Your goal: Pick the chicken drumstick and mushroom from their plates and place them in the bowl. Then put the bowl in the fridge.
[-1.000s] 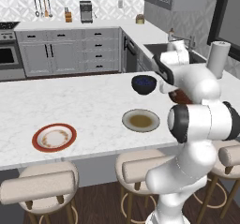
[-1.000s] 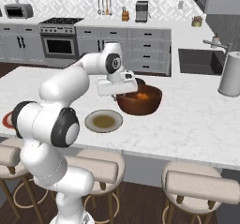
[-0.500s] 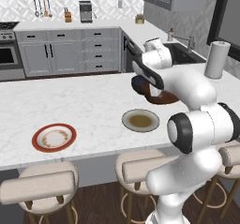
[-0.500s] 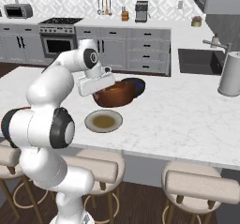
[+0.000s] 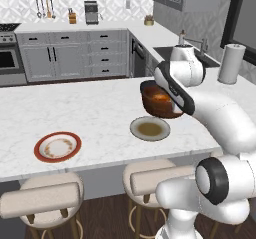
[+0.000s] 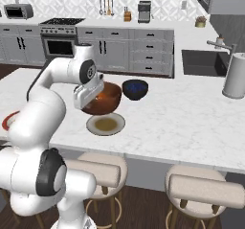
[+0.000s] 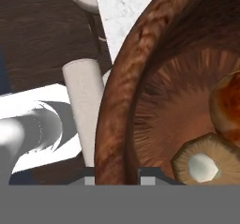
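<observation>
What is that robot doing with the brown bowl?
The robot's hand grips the rim of the reddish-brown bowl and holds it up over the counter, just above the grey-olive plate. The chicken drumstick and mushroom sit inside the bowl. Both plates look bare, the red-rimmed plate too. A dark blue bowl rests on the counter behind.

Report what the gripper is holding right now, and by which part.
The gripper holds the reddish-brown bowl by its rim, one finger on each side of the wall. The bowl is lifted off the counter, with the mushroom and chicken drumstick inside.
</observation>
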